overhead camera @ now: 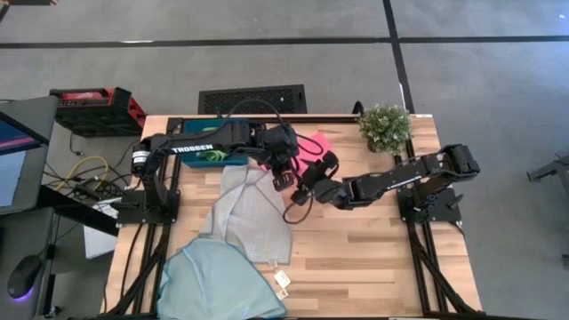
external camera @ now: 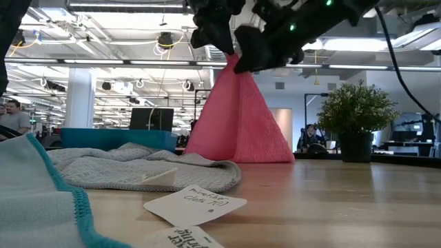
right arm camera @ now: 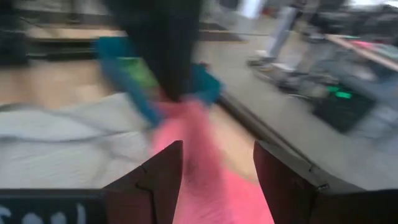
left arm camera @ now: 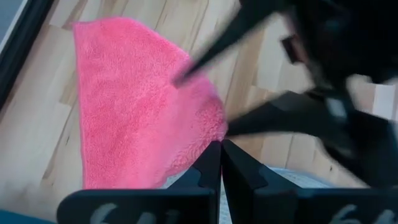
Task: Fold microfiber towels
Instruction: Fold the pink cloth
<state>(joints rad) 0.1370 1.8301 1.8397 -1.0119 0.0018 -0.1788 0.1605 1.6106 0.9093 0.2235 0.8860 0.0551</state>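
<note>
1. A grey concrete floor (overhead camera: pixel 480 80) with dark seam lines surrounded the light wooden slatted table (overhead camera: pixel 356 249).
2. A black floor grille (overhead camera: pixel 252 99) lay beside a red crate (overhead camera: pixel 93 108).
3. Long ceiling strip lights (external camera: pixel 103 62) lit the open white-pillared hall.

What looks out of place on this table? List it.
The light blue towel droops over the table's front edge, bunched. The grey towel lies crumpled, unfolded. The pink towel hangs tent-like, pinched at its top by the left gripper. Loose paper tags lie on the wood.
</note>
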